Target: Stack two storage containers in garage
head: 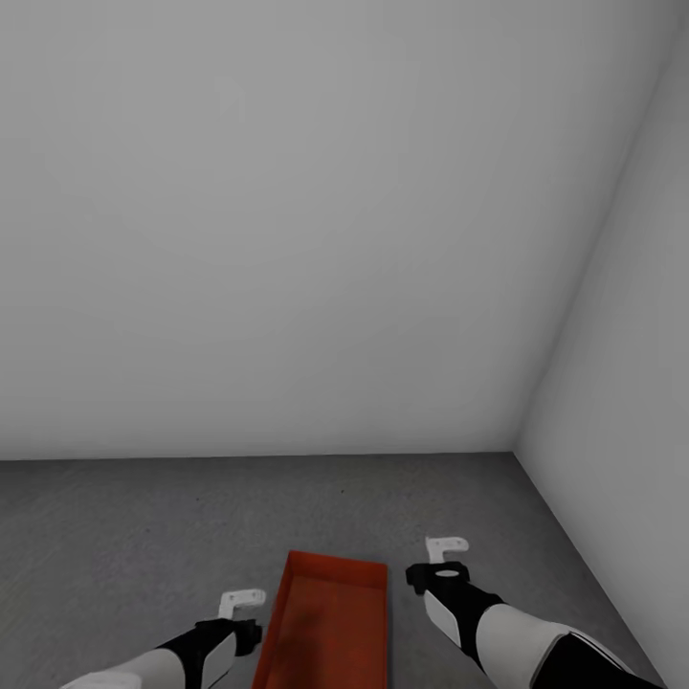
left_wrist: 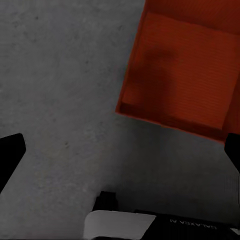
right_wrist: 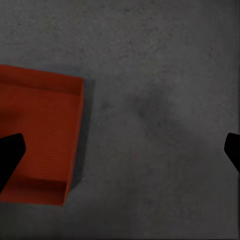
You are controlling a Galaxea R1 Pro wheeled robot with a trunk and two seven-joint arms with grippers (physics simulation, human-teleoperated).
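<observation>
Orange-red open storage container, plain walls, resting on grey floor

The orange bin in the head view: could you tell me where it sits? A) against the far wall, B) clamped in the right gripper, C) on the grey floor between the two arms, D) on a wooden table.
C: the orange bin rests on the grey floor, with the left gripper and right gripper open beside it, neither touching.

An orange-red container sits on the grey floor between the left gripper and right gripper, both spread wide. Bare floor lies around it; white walls meet in a corner beyond.
</observation>
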